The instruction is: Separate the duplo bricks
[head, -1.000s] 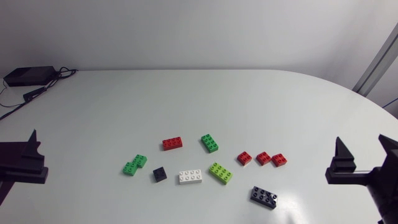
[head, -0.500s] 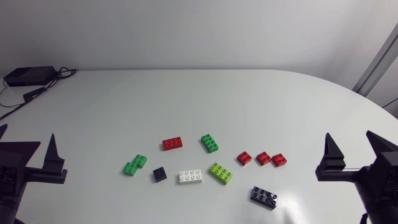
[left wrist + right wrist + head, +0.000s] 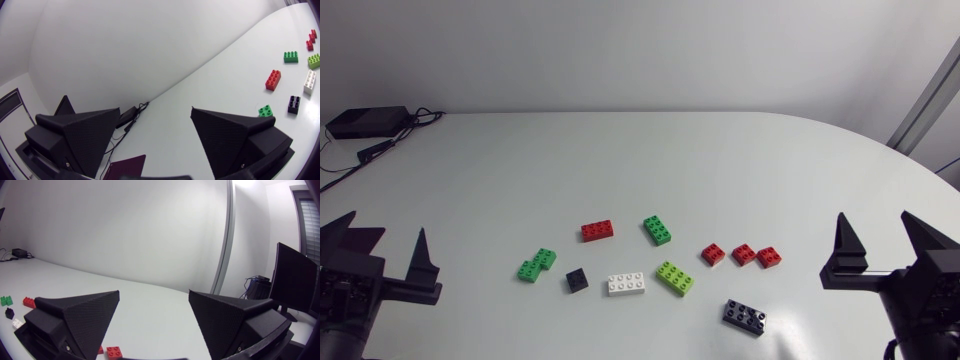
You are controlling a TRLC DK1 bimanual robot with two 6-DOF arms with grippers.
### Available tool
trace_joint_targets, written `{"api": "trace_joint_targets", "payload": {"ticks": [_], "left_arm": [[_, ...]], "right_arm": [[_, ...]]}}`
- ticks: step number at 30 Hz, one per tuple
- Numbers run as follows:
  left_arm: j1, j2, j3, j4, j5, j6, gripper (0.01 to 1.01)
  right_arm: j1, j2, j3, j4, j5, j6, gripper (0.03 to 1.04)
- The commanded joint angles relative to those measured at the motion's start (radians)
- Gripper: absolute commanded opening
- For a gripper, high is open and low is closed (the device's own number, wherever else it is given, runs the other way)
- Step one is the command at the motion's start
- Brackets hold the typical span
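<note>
Loose duplo bricks lie mid-table: a red long brick, a green one, a white one, a lime one, a black long one, a small black one and three small red ones. Two green bricks sit joined in a step. My left gripper is open at the table's left front, well left of the green pair. At the right front my right gripper is open, right of the red bricks. In the left wrist view the gripper is empty, with the green pair beside one finger.
A black box with cables lies at the table's far left corner. The table's front edge is out of view. In the right wrist view the open gripper looks over the table, with a small red brick under it.
Both arms have come further in from the side edges toward the bricks, and both fingers of each gripper now show. The bricks have not moved.
</note>
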Motion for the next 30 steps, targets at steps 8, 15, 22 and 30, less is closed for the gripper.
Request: {"api": "trace_joint_targets", "payload": {"ticks": [8,15,22,30], "left_arm": [[0.074,0.013,-0.009,-0.054,0.080,-0.008,0.987],[0.071,-0.024,-0.009,-0.055,0.080,0.003,0.987],[0.064,-0.024,-0.016,-0.012,0.069,-0.053,0.987],[0.024,-0.026,-0.060,0.159,0.069,-0.266,0.987]], "right_arm": [[-0.018,-0.010,-0.041,-0.018,0.001,0.086,0.99],[-0.035,-0.009,-0.041,-0.021,0.001,0.086,0.99],[-0.060,-0.009,-0.041,-0.021,0.001,0.100,0.99],[-0.127,-0.009,-0.041,-0.022,-0.002,0.158,0.99]]}}
